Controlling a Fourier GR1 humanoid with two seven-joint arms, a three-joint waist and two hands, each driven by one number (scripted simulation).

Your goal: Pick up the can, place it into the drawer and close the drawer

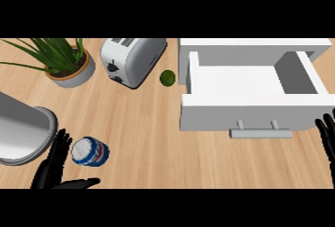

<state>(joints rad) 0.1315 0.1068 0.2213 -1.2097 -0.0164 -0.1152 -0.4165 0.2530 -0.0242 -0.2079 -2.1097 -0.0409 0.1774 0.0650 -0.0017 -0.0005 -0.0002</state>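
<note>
My left hand (56,166), black and coming in at the lower left of the head view, is spread open: its fingers stand straight up along the left side of the small blue-and-white metal can (90,151), and its thumb reaches out flat beneath the can, so the can sits in the gap between them without anything curled round it. I cannot tell whether the fingers actually touch the can's side or only stand just beside it. The can lies on the light wooden counter (144,133), tilted with its silvery top facing up toward me, well apart from the white drawer unit (252,80) at the right. That unit's drawer is pulled out toward me, its pale inside bare, and its grey bar handle (259,132) points toward the lower edge. My right hand (326,135) shows only at the far right edge, fingers straight and relaxed, just beside the drawer's front corner. A grey metal bin (23,128) fills the left edge as a wide cylinder. Farther back on the counter stand a green spiky plant in a grey round pot (65,62), a silver two-slot toaster (131,60) set at a slant, and a small round green lime (167,77) between the toaster and the drawer unit.
</note>
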